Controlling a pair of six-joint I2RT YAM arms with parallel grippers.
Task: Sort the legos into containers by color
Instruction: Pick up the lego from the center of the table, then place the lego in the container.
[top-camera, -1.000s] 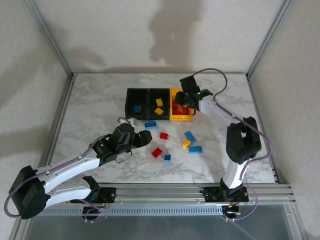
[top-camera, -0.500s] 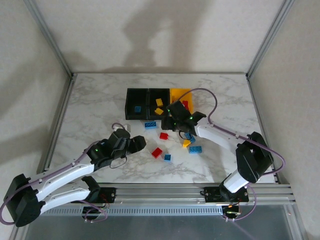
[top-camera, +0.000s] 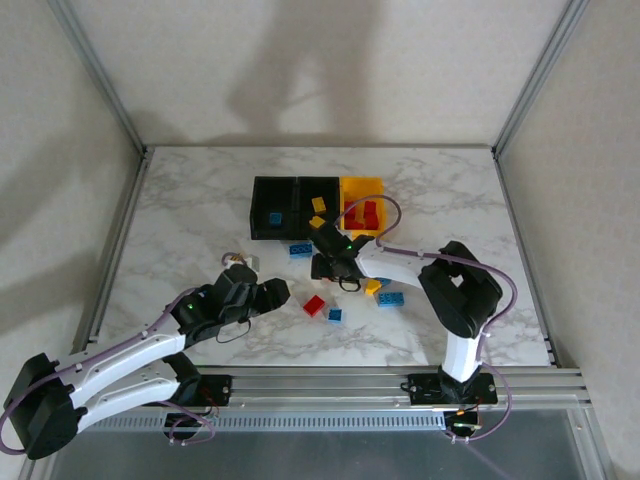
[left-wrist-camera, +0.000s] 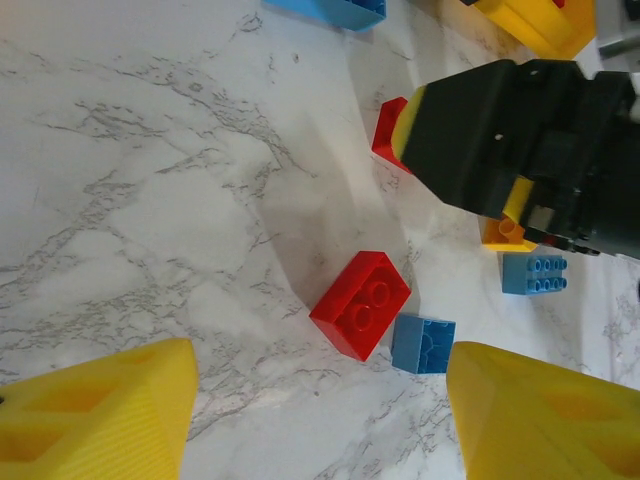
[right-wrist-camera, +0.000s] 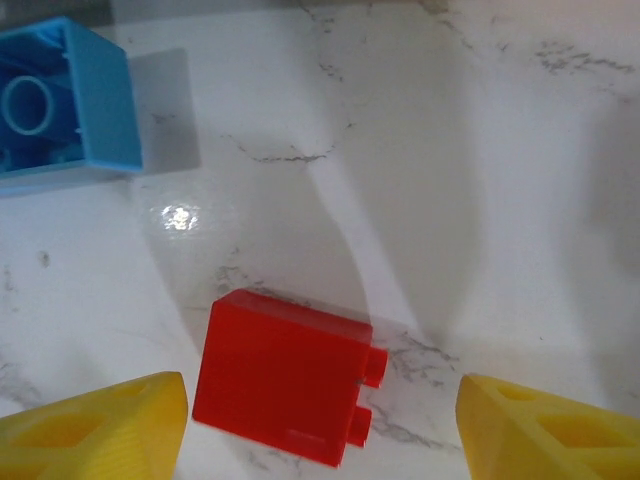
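Hovering low over the marble table (top-camera: 190, 200) at the near left, our left gripper (top-camera: 275, 292) is standing wide open, and we are gripping nothing with it: its yellow fingers (left-wrist-camera: 90, 420) are framing bare marble. Just beyond them a red brick (left-wrist-camera: 362, 303) is lying studs up, with a small blue brick (left-wrist-camera: 423, 343) just beside it on the right; we cannot tell whether the two are touching. Farther on, our right gripper (top-camera: 330, 268) is pointing down at the table. We are holding its jaws apart too, one finger on each side of a second red brick (right-wrist-camera: 285, 375) that is lying on its side. We cannot tell whether the fingers are touching that brick, but they are not clamping it. To the right of this gripper a yellow brick (top-camera: 372, 287) and a wide blue brick (top-camera: 390, 298) are sitting near each other on the marble. Beyond the gripper, a long blue brick (top-camera: 300, 249) is lying just in front of the bins. At the far side the three joined bins are standing in a row. The left black bin (top-camera: 254, 210) is holding a single blue brick (top-camera: 274, 218), the middle black bin (top-camera: 328, 188) is holding two yellow bricks (top-camera: 318, 204), and the yellow-orange bin (top-camera: 362, 185) is holding several red bricks (top-camera: 367, 215).
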